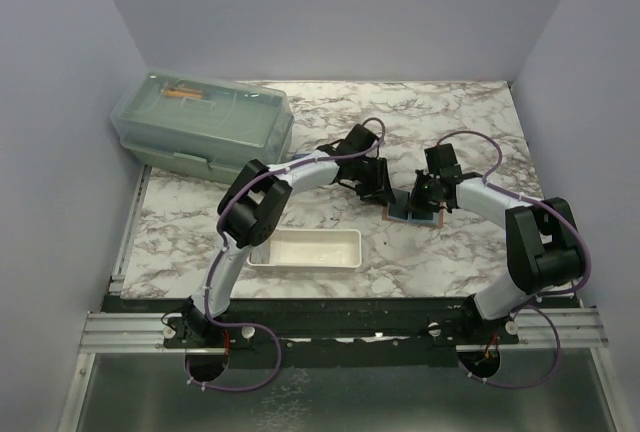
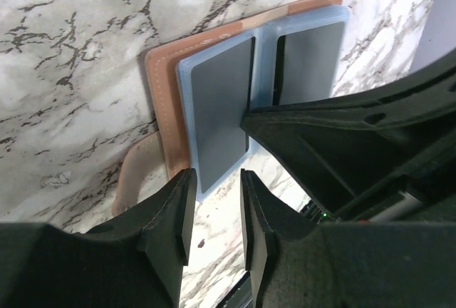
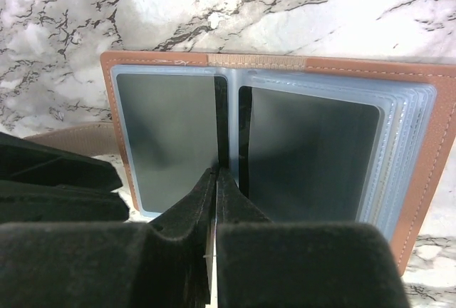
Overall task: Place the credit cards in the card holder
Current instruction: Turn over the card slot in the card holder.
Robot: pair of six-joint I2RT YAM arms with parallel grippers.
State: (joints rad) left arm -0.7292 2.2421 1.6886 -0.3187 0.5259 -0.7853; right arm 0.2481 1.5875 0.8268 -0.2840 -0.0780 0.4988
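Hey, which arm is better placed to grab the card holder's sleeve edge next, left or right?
Left, probably. The left claw stands slightly open right at the sleeve edge of the open card holder, ready to pinch. The right claw is shut, tips on the centre fold, seemingly pinning it.

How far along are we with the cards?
Done: two blue-grey cards sit in clear sleeves of the open tan-brown leather card holder. In hand: right gripper shut at its spine, left gripper open at its edge. Left: no loose card shows; likely just closing it.
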